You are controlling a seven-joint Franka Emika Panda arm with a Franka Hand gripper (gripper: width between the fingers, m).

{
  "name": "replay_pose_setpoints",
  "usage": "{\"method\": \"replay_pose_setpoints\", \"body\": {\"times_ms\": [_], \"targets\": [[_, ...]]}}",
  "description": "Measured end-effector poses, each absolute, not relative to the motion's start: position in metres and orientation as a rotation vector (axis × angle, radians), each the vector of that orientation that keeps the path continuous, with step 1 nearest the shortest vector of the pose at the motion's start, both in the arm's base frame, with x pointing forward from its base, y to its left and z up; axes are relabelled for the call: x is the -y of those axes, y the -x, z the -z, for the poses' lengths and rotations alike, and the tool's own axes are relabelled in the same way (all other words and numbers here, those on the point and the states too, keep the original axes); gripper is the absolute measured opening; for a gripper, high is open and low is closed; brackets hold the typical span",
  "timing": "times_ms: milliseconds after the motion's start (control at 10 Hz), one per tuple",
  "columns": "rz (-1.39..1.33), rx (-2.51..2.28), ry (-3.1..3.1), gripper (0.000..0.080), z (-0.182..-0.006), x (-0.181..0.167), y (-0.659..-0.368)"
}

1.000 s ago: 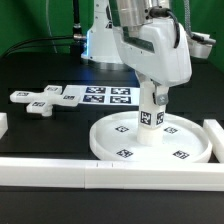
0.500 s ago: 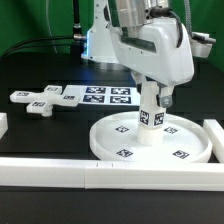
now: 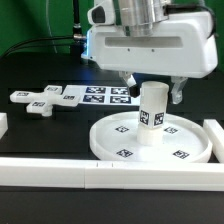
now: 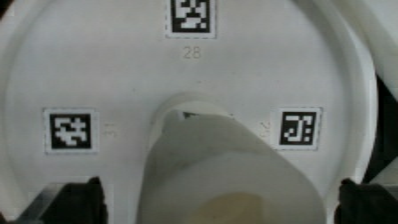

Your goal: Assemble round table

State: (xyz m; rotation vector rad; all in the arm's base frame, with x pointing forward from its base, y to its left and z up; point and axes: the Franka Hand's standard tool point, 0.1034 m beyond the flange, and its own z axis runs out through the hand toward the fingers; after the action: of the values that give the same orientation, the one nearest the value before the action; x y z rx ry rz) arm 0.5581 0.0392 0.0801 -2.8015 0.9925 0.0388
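The large white rimmed disc lies flat on the black table at the exterior view's right. The short cylindrical post stands upright on the disc's central hub. My gripper hangs over the post's top, open, with one finger on each side and apart from the post. In the wrist view the post sits between my dark fingertips, my gripper is around it, and the disc lies below. The cross-shaped foot lies loose at the exterior view's left.
The marker board lies flat behind the disc, between it and the foot. A long white border bar runs along the front. Another bar stands at the right, and a short one at the left edge.
My hand has turned about its vertical axis and now faces the camera broadside, with its fingers spread beside the post. The post, disc and foot have not moved.
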Motion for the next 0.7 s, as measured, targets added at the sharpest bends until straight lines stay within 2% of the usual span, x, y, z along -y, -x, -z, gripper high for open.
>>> {"method": "replay_pose_setpoints", "body": {"times_ms": [300, 700], "targets": [[0.013, -0.554, 2.957, 0.0649, -0.0849, -0.0517, -0.5625], [0.032, -0.230, 3.002, 0.0649, -0.0832, -0.0493, -0.5620]]}}
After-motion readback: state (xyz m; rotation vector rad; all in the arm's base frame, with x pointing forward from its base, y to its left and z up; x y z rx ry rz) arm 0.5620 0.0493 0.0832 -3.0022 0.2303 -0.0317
